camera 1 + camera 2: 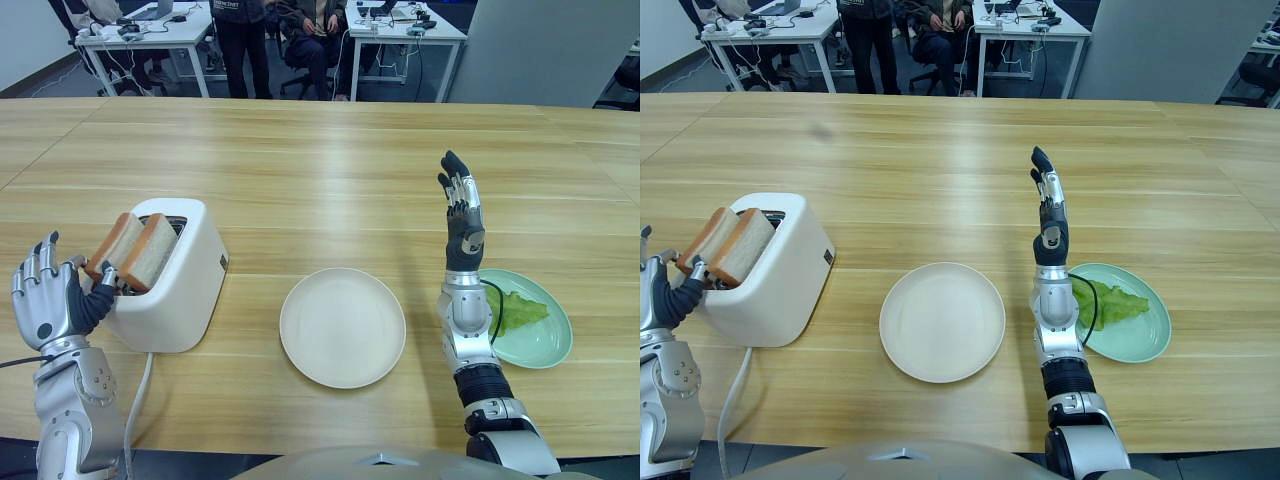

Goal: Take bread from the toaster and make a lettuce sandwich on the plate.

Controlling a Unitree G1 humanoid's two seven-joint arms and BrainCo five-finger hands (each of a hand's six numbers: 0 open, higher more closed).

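A white toaster (185, 300) stands at the table's left, with two slices of bread (135, 250) sticking up out of its slots. My left hand (50, 295) is just left of the toaster, fingers straight and pointing up, thumb reaching toward the nearer slice; it holds nothing. An empty cream plate (342, 327) lies in the middle near the front. To its right a lettuce leaf (520, 310) rests on a green plate (545, 348). My right hand (460, 210) is raised between the two plates, fingers straight up, empty; its forearm covers the green plate's left edge.
The toaster's white cord (135, 400) runs off the front edge of the table. The wooden table (320, 160) stretches wide beyond the plates. Desks, chairs and people are in the room behind it.
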